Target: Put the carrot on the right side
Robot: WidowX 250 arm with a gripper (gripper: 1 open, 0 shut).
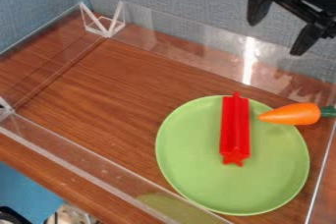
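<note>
The orange carrot [292,114] lies on its side at the right edge of the green plate [197,159], its green stem pointing right over the wooden table. My black gripper [284,24] hangs open high above it at the top right, with nothing between its fingers [257,12]. It is well clear of the carrot.
A long red block [235,128] lies on the plate's middle. Clear acrylic walls [197,41] ring the brown wooden tabletop [105,81]. A small clear acrylic brace [100,18] sits at the back left corner.
</note>
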